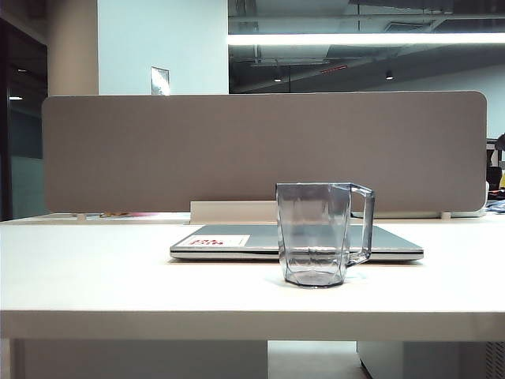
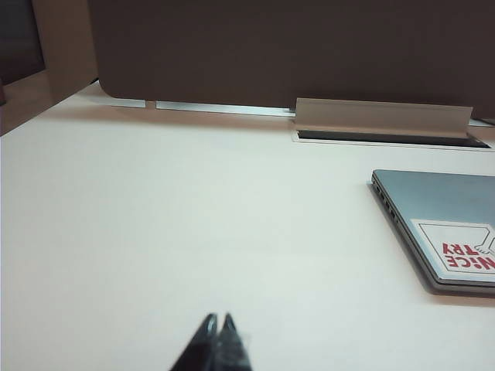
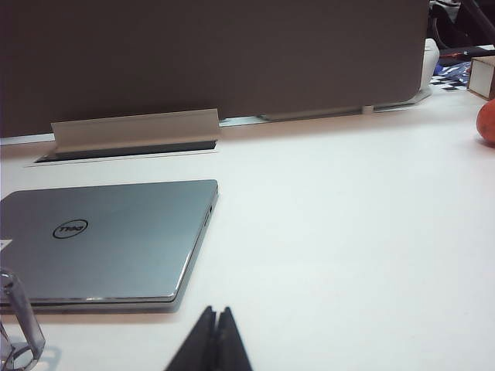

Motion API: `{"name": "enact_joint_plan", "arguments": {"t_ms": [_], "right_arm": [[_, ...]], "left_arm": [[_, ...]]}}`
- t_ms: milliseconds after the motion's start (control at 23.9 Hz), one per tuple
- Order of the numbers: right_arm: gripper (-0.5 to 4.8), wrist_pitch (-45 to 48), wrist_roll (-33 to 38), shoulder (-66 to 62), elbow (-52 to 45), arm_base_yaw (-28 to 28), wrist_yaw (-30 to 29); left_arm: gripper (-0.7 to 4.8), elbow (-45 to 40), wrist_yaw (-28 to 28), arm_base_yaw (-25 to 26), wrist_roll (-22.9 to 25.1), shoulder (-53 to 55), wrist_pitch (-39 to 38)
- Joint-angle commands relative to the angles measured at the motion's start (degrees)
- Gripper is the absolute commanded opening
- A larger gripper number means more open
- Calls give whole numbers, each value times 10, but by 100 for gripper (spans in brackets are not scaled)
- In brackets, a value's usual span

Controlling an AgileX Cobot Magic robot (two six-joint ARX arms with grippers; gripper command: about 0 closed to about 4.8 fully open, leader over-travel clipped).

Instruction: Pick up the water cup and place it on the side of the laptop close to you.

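The clear grey-tinted water cup [image 1: 317, 234] stands upright on the white table in front of the closed silver laptop [image 1: 237, 242], on its near side, handle to the right. Only the cup's handle [image 3: 19, 325] shows in the right wrist view. The laptop's lid [image 3: 108, 239] bears a round logo there, and in the left wrist view the laptop [image 2: 441, 224] shows its white sticker with red print. My left gripper [image 2: 217, 318] is shut and empty over bare table, well away from the laptop. My right gripper [image 3: 216, 311] is shut and empty, just off the laptop's near corner. Neither gripper appears in the exterior view.
A grey partition panel [image 1: 260, 150] runs along the table's far edge, with a cable flap [image 3: 135, 130] standing open behind the laptop. An orange-red round object [image 3: 487, 122] lies at the far right of the table. The table's front edge [image 1: 252, 324] is close to the cup.
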State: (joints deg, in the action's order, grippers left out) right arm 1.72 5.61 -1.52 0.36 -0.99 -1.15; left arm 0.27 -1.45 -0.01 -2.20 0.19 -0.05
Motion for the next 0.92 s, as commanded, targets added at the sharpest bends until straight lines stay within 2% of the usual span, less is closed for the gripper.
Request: {"name": "enact_joint_plan", "arguments": {"t_ms": [42,501,919], "right_arm": [[-5,-3,-4,12,-3,-1,1],[-5,-50,-23,16,-3,-1,-5],[-5,-51,-23,16,-3,0,-5]], "left_arm": [[-3,2,0,1,0,0,5],[-3,2,0,1,0,0,5],[-4,2,0,1,0,0,5]]}}
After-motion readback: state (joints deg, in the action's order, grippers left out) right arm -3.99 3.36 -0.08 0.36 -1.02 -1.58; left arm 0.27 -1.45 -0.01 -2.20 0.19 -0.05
